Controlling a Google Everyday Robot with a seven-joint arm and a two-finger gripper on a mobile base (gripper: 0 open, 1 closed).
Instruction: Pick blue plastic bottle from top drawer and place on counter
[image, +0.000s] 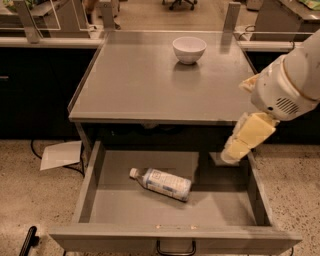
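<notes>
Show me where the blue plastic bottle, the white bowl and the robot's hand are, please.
blue plastic bottle (165, 184), camera view, on its labelled body.
white bowl (189, 50), camera view, on its outer wall.
hand (232, 152), camera view, at its tip, over the right side of the top drawer (220, 207).

1 raised front camera looks down; end effector (234, 152) at right.
</notes>
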